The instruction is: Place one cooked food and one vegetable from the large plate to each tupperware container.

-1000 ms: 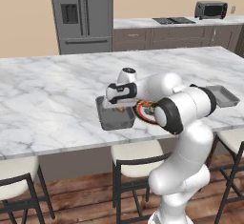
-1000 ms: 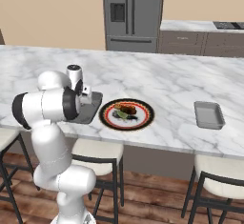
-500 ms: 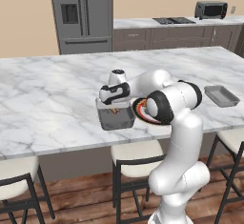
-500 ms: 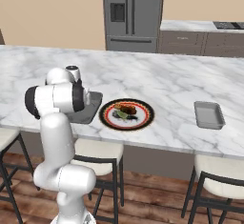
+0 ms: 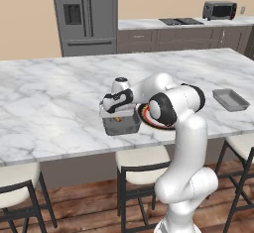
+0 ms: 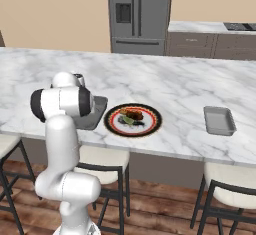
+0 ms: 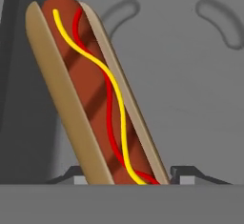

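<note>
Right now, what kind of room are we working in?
A home kitchen, by the look of it: a steel fridge, a toaster oven on the back counter, and bar stools along a marble island.

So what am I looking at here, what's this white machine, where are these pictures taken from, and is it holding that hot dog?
It is a white robot arm on a rolling base at a marble kitchen island. Two pictures come from cameras behind it, left and right; the third looks along its gripper. On the island: a large plate with food, one grey tray off to the side, another tray under the hand. The hot dog sits between the finger tips over that tray; whether they grip it is unclear.
</note>
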